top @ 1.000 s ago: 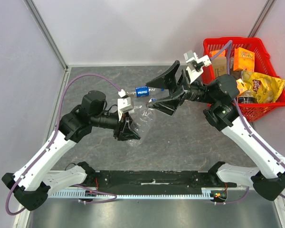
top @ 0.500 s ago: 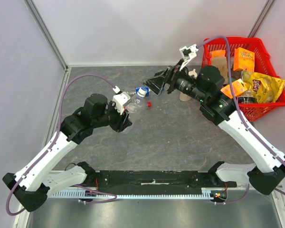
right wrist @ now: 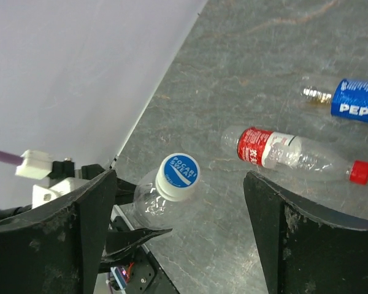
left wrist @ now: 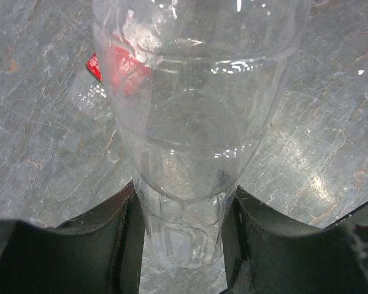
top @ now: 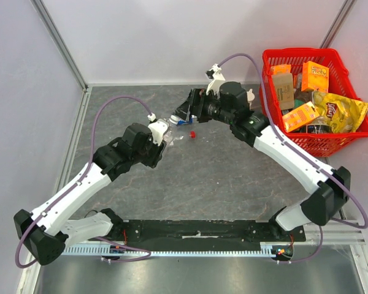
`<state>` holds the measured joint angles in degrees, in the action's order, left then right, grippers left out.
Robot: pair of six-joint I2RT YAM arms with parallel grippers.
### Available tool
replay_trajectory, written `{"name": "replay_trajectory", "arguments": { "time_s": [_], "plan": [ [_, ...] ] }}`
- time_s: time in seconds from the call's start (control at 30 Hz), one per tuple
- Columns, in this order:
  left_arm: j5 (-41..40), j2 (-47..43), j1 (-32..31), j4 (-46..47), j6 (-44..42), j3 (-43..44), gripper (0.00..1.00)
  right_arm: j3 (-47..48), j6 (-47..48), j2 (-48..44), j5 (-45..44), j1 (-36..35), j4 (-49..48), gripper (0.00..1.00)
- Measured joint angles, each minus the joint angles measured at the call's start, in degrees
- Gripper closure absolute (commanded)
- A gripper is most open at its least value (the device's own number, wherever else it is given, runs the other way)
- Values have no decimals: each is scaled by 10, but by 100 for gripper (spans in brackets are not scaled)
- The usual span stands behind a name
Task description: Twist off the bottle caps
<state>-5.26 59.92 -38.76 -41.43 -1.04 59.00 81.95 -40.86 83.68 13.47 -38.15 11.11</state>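
Note:
My left gripper (top: 164,141) is shut on the base of the unlabelled clear bottle (left wrist: 193,122) and holds it off the table, neck pointing at the right arm. Its white cap with a blue Pocari Sweat top (right wrist: 178,176) is on. My right gripper (right wrist: 183,239) is open wide, with the cap just ahead of and between its fingers, untouched. The red-label bottle (right wrist: 276,151) lies on the table with its red cap (right wrist: 359,172) on. The Pepsi bottle (right wrist: 356,101) lies beyond it, its cap out of view.
A red basket (top: 297,51) of snack packs stands at the back right. The red cap (top: 192,134) shows on the grey table below the right gripper (top: 185,112). Grey walls close the back and left sides.
The left gripper has carried the bottle back and down. The right arm has swung left and its open jaws now face the cap.

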Motion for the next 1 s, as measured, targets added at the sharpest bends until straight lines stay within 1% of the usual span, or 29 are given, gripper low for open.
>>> {"name": "replay_trajectory", "arguments": {
  "time_s": [0.1,0.2,0.27,0.37,0.47,0.6,0.73,0.77,1.0],
  "plan": [
    [-15,5,0,0,4,-4,98,0,-12,28,8,0,-3,28],
    [-23,9,0,0,6,-7,98,0,-23,49,21,0,-4,39],
    [-25,10,0,0,6,-9,98,0,-31,59,32,0,-9,43],
    [-28,13,0,0,6,-13,98,0,-42,70,48,0,-19,45],
    [-32,18,0,0,6,-14,98,0,-48,74,61,0,-28,52],
    [-37,19,0,1,6,-14,98,0,-49,80,72,3,-37,55],
    [-39,20,0,1,6,-18,98,0,-52,87,81,4,-40,61],
    [-39,20,0,1,6,-18,98,-1,-52,88,82,5,-41,63],
    [-41,20,0,0,6,-19,98,-1,-53,89,90,6,-44,89]
  ]
}}
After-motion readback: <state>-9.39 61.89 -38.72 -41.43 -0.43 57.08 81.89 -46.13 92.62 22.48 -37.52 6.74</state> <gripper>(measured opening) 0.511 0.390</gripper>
